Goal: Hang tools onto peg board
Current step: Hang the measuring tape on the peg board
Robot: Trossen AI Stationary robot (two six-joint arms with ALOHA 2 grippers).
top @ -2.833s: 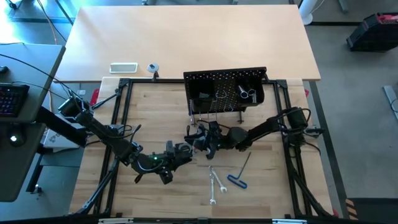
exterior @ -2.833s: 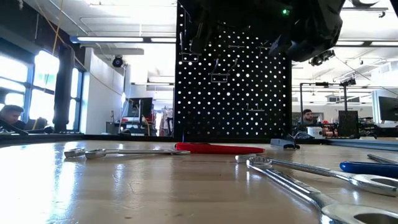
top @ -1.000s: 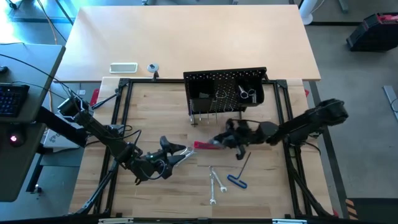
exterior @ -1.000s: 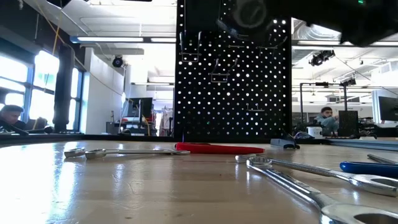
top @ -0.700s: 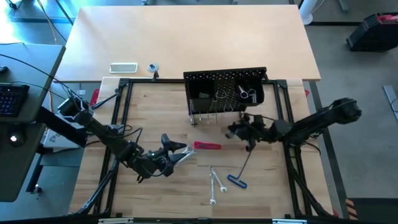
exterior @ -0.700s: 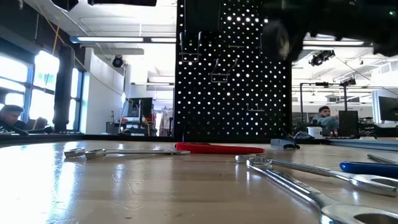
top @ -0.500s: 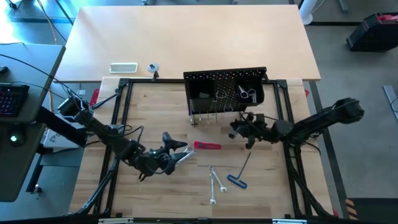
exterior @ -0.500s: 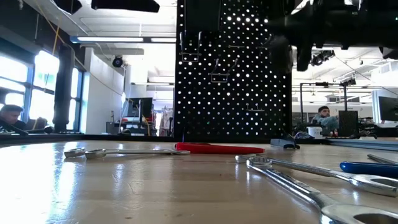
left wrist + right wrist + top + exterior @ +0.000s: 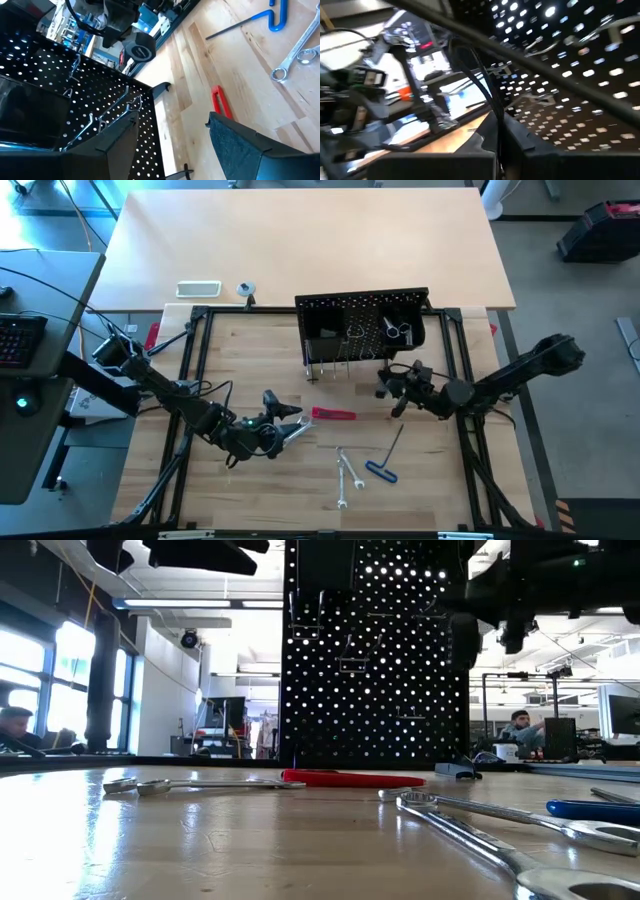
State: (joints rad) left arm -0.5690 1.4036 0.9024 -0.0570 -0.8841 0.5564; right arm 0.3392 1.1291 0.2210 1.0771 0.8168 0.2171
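Note:
The black peg board stands upright at the far middle of the table, with a few small silver pieces hanging on it. A red-handled tool lies flat in front of it. Two silver wrenches and the black key with a blue end lie nearer the front. Another wrench lies to the left of the red tool. My left gripper hovers open above the table, left of the red tool, and holds nothing. My right gripper is shut and raised before the board's right part.
A black tubular frame rims the wooden table. A white tray and a small round object sit on the light table beyond. Bare wood lies at the near left. People sit in the room behind.
My right gripper, now shut, has left the red-handled tool's right end. It has gone toward the table's right and far edges, up to the peg board's right part, turning its wrist on the way. The red tool stays flat on the table.

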